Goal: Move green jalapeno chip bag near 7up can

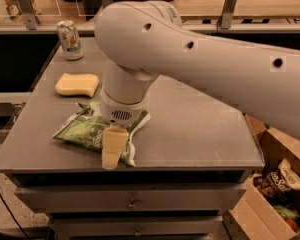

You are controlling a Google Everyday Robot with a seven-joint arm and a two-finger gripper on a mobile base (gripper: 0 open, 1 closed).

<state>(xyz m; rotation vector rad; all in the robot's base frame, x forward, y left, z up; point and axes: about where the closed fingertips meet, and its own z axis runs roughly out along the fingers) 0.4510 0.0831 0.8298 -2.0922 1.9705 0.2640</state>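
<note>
The green jalapeno chip bag (82,129) lies crumpled on the grey table (200,129), near the front left edge. My gripper (113,148) hangs from the big white arm and sits right over the bag's right end, covering part of it. The 7up can (70,40) stands upright at the table's far left corner, well apart from the bag.
A pale yellow sponge (77,84) lies between the can and the bag. An open cardboard box (282,184) with snack packs stands on the floor to the right of the table. A counter with posts runs behind the table.
</note>
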